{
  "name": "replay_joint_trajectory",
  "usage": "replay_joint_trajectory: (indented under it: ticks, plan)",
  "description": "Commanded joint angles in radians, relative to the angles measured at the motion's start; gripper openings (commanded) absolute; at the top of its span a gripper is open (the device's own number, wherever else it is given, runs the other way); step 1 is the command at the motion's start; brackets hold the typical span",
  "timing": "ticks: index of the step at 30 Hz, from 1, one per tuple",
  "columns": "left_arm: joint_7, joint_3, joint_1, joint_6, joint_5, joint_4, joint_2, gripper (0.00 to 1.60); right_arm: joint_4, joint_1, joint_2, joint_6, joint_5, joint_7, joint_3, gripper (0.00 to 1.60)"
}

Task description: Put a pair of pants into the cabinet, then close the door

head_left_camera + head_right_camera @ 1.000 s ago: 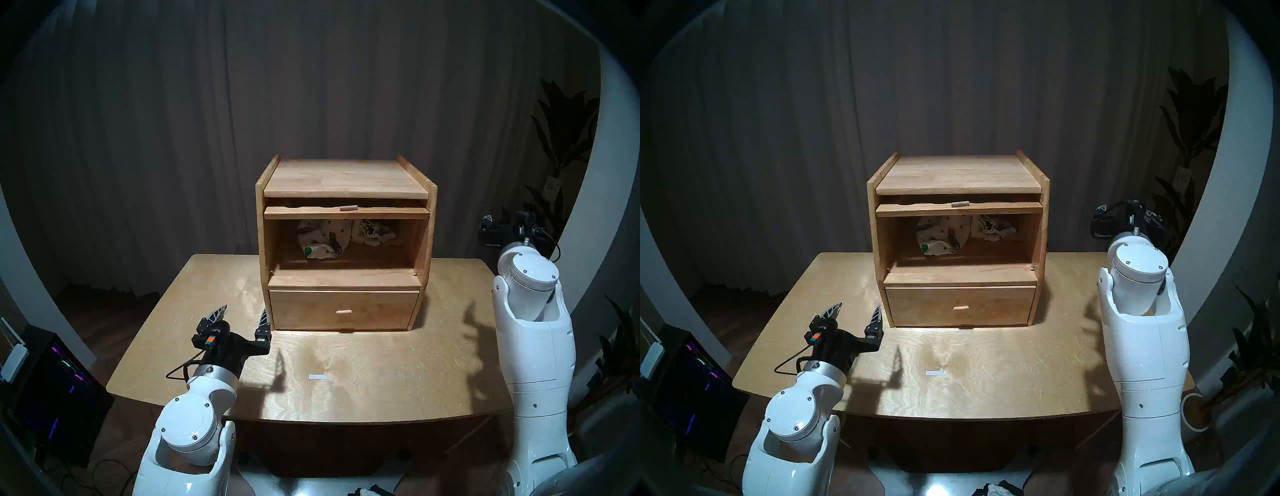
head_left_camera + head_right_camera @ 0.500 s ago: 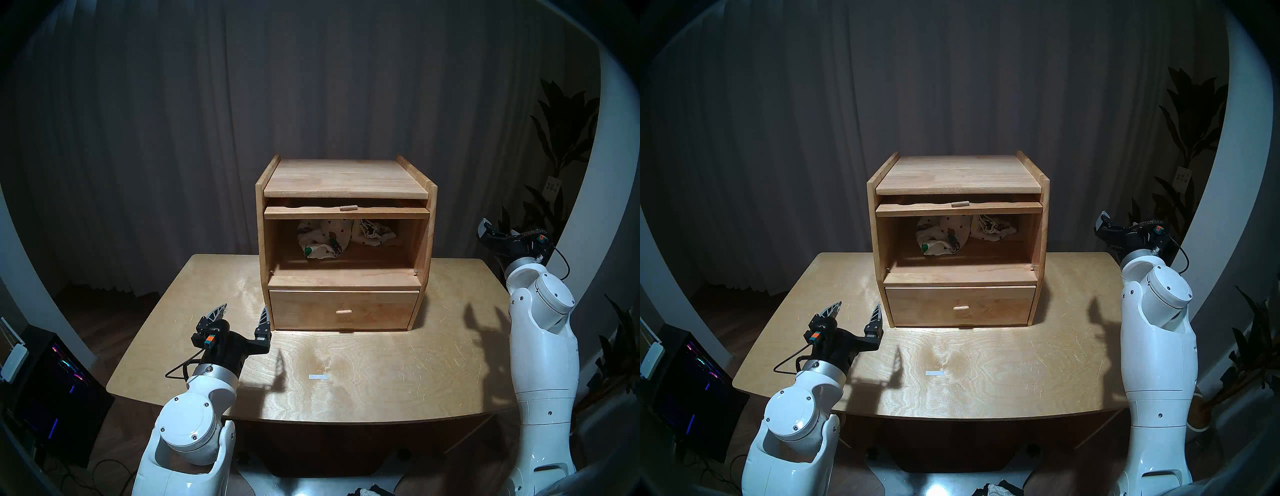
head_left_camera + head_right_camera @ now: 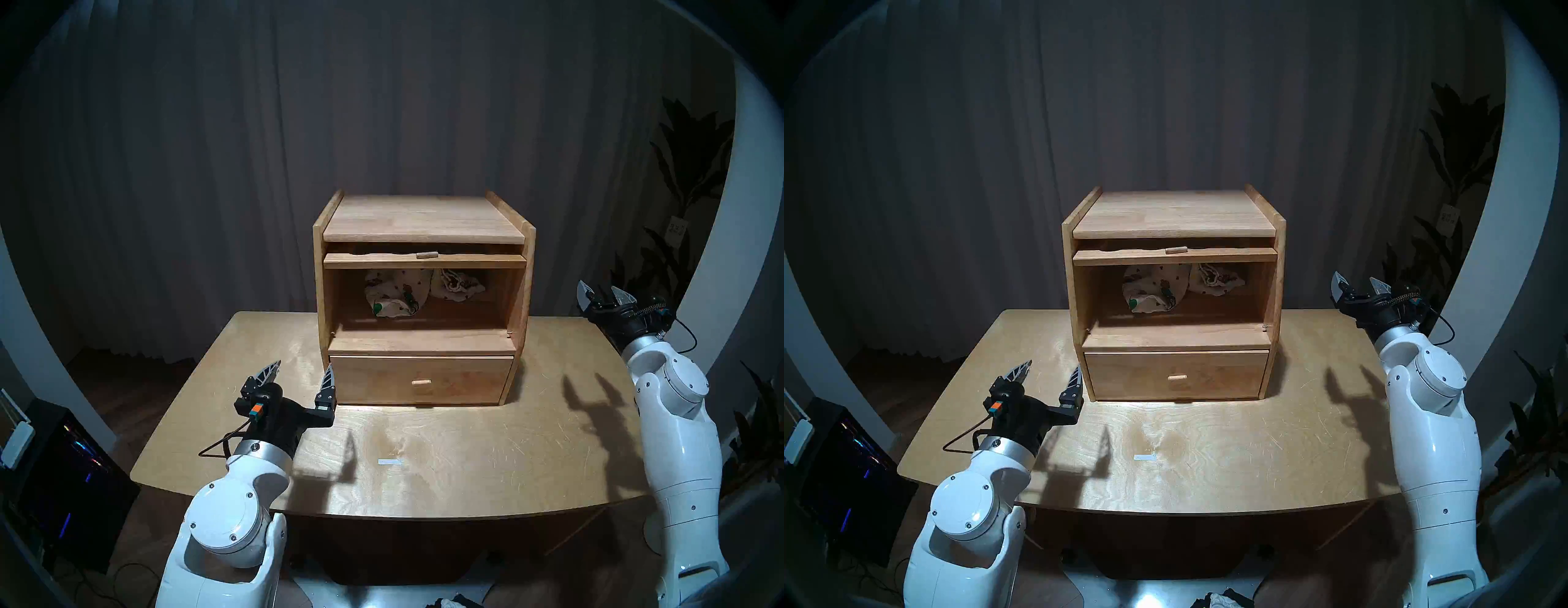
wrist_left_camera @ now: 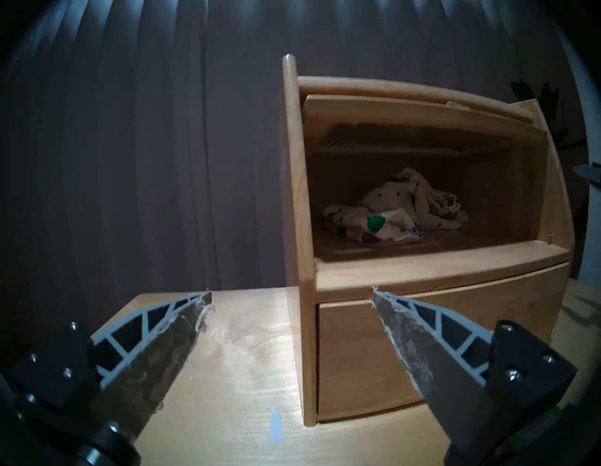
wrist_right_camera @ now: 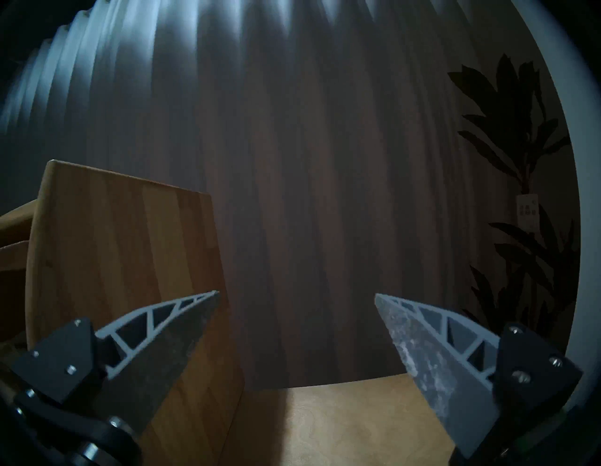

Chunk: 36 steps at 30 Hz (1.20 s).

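- Head view: the pair of pants (image 3: 399, 295) lies crumpled at the back of the cabinet (image 3: 422, 297) upper compartment.
- The door (image 3: 424, 260) is slid up flat under the top, its peg handle (image 3: 426, 254) facing front, long edge running left to right.
- Left gripper (image 3: 299, 371), jaws spread wide and empty, sits low, left of the drawer (image 3: 420, 380).
- Right gripper (image 3: 604, 294), likewise agape and empty, hangs nearer handle height, so it looks better placed.
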Motion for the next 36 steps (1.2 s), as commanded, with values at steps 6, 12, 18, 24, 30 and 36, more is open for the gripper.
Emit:
replay_joint_trajectory:
  ticks: [6,12,18,24,30,36]
  plan:
    - [-0.056,0.02,-0.095,-0.004,0.317,-0.138,0.168,1.6,0.002,0.012,0.035,-0.032,0.004,0.071,0.015,1.6]
    - [-0.091,0.025,-0.112,-0.012,0.474,-0.173,0.252,1.6,0.007,0.013,0.038,-0.031,0.005,0.084,0.016,1.6]
    - [-0.129,0.028,-0.144,-0.017,0.605,-0.197,0.31,1.6,0.011,0.014,0.041,-0.032,0.006,0.097,0.017,1.6]
    - [-0.179,0.037,-0.19,-0.027,0.75,-0.225,0.384,1.6,0.016,0.015,0.046,-0.035,0.008,0.113,0.019,1.6]
    - [-0.27,0.085,-0.257,-0.018,0.91,-0.241,0.447,1.6,0.022,0.017,0.054,-0.05,0.011,0.142,0.022,1.6]
    - [-0.376,0.142,-0.329,-0.008,1.069,-0.247,0.488,1.6,0.033,0.019,0.059,-0.07,0.015,0.176,0.024,1.6]
